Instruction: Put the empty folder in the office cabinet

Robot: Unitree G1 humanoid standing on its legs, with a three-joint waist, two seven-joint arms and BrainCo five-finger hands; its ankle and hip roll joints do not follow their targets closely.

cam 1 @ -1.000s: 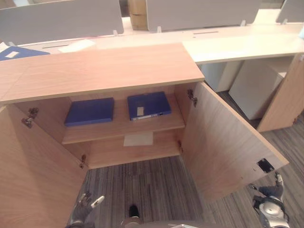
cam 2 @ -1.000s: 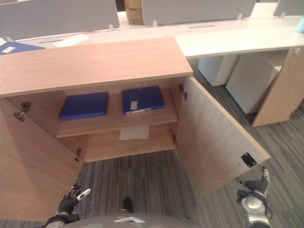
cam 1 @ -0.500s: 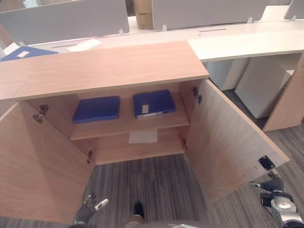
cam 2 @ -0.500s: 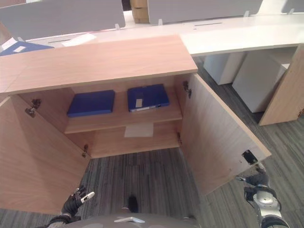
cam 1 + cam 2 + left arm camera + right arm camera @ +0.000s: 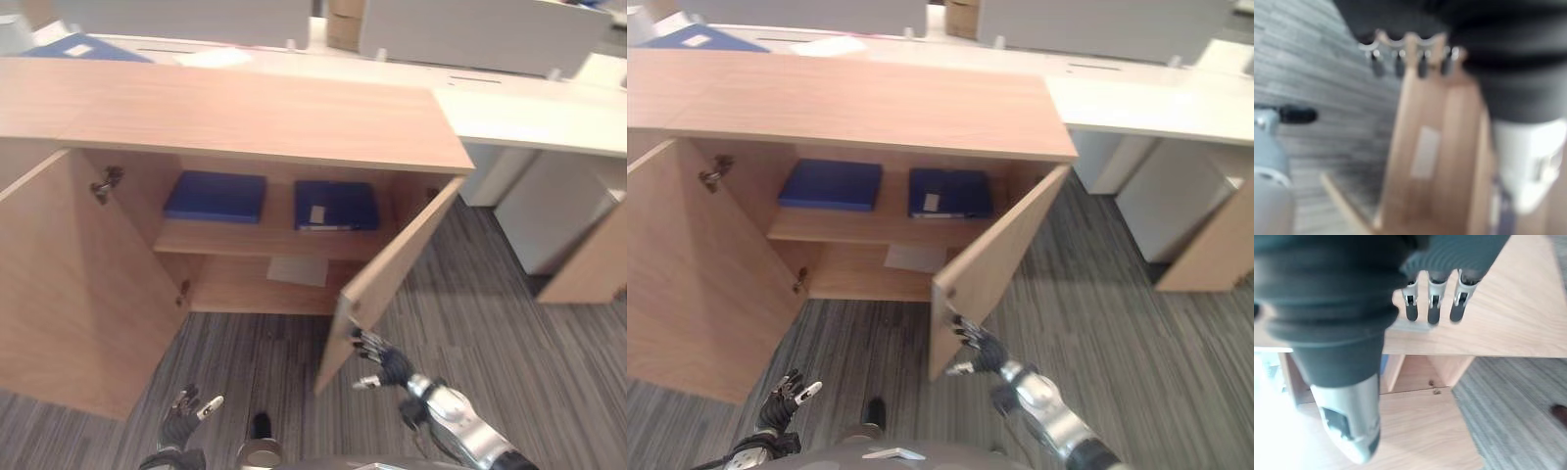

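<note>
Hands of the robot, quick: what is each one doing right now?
Left hand: open, holding nothing.
Right hand: open, straight fingers against the light wooden cabinet door.

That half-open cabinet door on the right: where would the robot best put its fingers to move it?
Probably the free lower corner of the right door, farthest from its hinges. The door stands ajar with its outer face towards the right hand, so straight fingers pressed flat there, coming from the robot's right, should swing it. A pale grey handle is visible.
</note>
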